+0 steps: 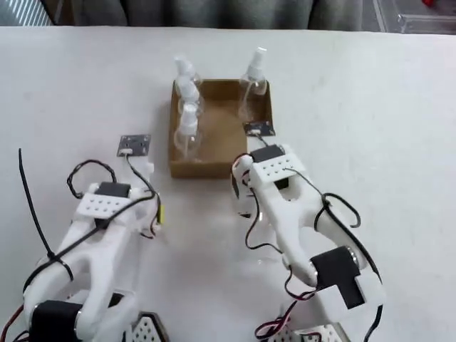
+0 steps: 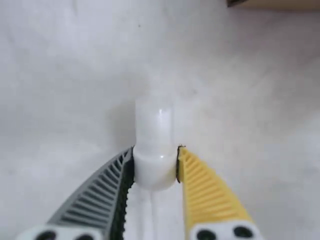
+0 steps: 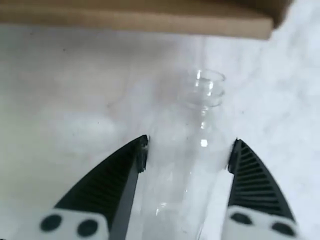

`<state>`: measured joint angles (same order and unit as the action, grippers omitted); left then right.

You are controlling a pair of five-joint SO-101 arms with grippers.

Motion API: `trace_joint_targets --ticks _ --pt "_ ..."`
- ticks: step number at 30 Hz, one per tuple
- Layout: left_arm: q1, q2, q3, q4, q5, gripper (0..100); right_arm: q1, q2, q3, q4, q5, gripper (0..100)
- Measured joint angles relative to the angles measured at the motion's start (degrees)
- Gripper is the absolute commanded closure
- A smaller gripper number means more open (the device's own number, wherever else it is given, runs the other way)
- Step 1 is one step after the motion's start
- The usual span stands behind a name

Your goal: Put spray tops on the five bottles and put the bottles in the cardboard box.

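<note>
Leftmost, the left hand was held over the white counter, its grey and yellow fingers pinched on a white spray top, which was gripped at its sides and pointed away from the wrist. Further right, the cardboard box was set on the counter ahead of the two arms. Four capped spray bottles were stood upright in it, three in a row along its left wall and one in the far right corner. Just before the box's near right corner, the right hand was held spread about a clear uncapped bottle, which was laid on the counter with its open neck turned toward the box wall. Whether the black fingers touched the bottle could not be told.
</note>
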<state>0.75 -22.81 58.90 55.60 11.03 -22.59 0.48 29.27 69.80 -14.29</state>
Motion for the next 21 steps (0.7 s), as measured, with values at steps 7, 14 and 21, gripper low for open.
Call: trace_joint_targets --ticks 7,14,21 --pt "0.00 0.00 0.00 0.00 0.00 98 0.00 0.09 0.00 0.26 0.35 86.8" --pt "0.00 0.00 0.00 0.00 0.00 98 2.64 0.09 0.00 -0.26 1.93 98.5" --pt "0.00 0.00 0.00 0.00 0.00 98 7.65 -2.55 -3.25 3.96 8.18 98.2"
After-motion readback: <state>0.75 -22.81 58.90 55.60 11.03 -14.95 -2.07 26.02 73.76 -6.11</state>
